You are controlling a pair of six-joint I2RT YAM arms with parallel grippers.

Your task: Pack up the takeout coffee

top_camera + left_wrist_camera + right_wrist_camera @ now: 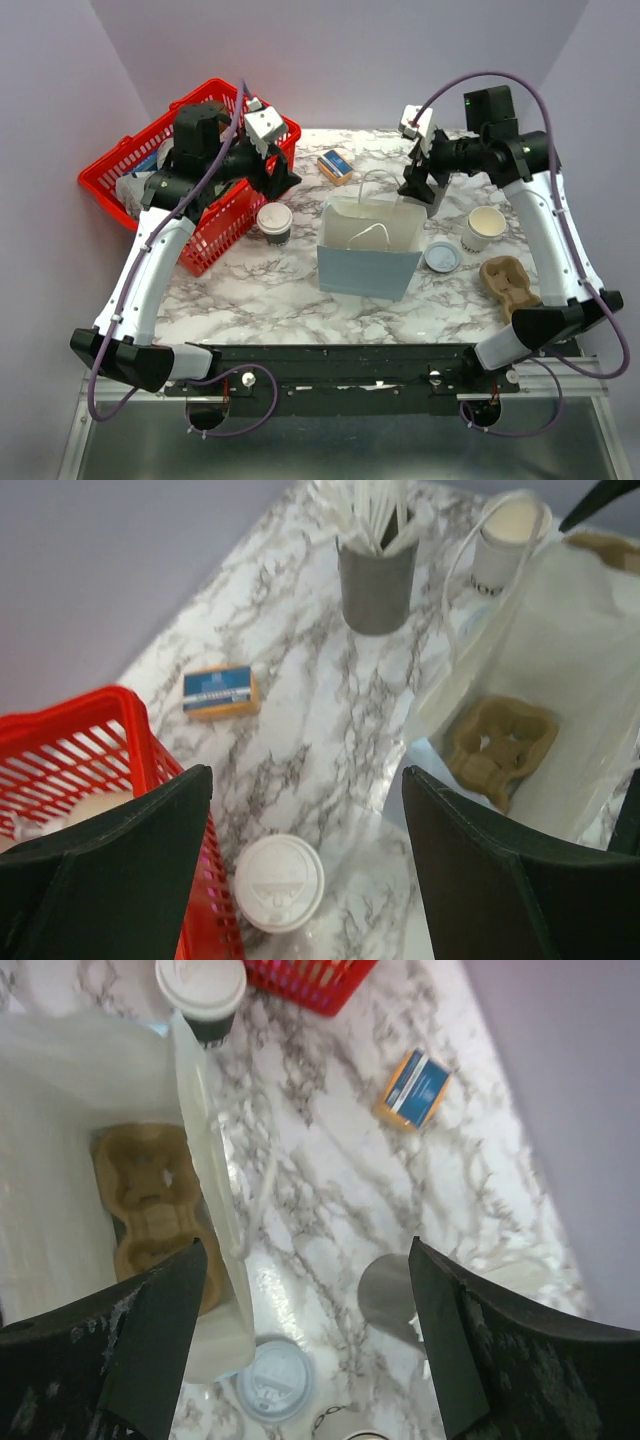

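In the middle of the surface [250, 290], a pale blue paper bag [368, 262] stands open with a brown cup carrier [150, 1200] flat on its bottom. Right of the bag are a second carrier [508, 282], a loose lid disc [443, 257] and a lidless cream cup [485, 228]. The takeout coffee [274, 222] stands upright on the surface just left of the bag, beside the red basket [215, 235], white lid on. The left hand [280, 178] hovers above and just beyond the coffee, released, jaws wide, nothing held. The right hand [420, 190] hangs at the bag's far right corner, also released and empty. Farther back are a grey holder of stirrers [377, 575] and an orange-and-blue box [336, 165].
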